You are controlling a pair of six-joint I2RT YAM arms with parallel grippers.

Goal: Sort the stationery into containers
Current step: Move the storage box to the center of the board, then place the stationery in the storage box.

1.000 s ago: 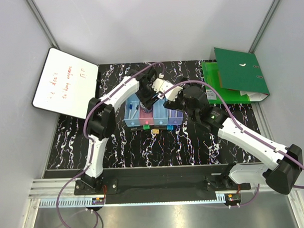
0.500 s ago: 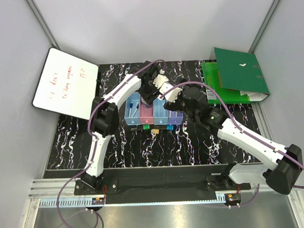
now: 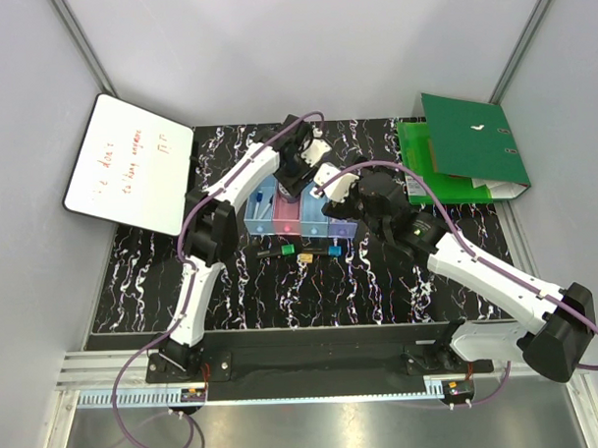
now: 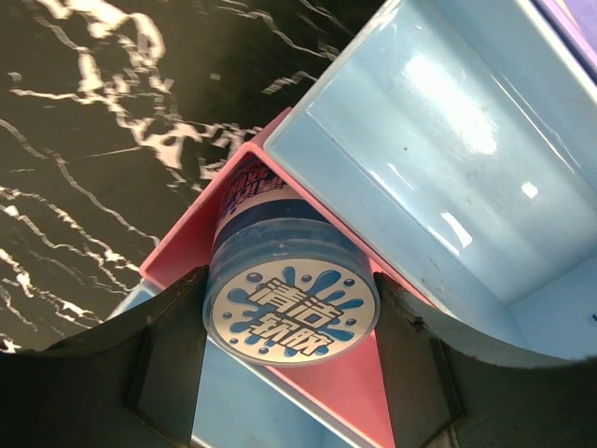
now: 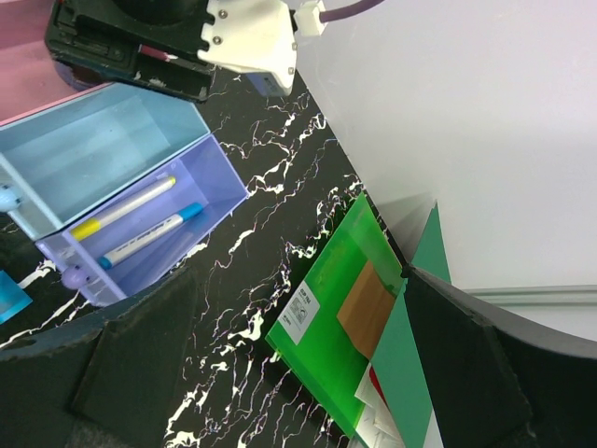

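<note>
Left jaws around blue tub (image 4: 291, 313), its base hidden; right jaws wide, empty.

Left gripper (image 4: 289, 317) with its tub (image 4: 280, 238) plugs the pink bin (image 4: 326, 397); the blue bin (image 4: 438, 159) alongside gapes open, right arm (image 3: 477, 267) close by.

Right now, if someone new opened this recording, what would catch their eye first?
First, the left tool gripping a round blue tub with Chinese lettering on its lid, right at the pink bin, mid-scene in the top view. After that, the big green binder at the far right and the whiteboard with red writing at the far left.
</note>
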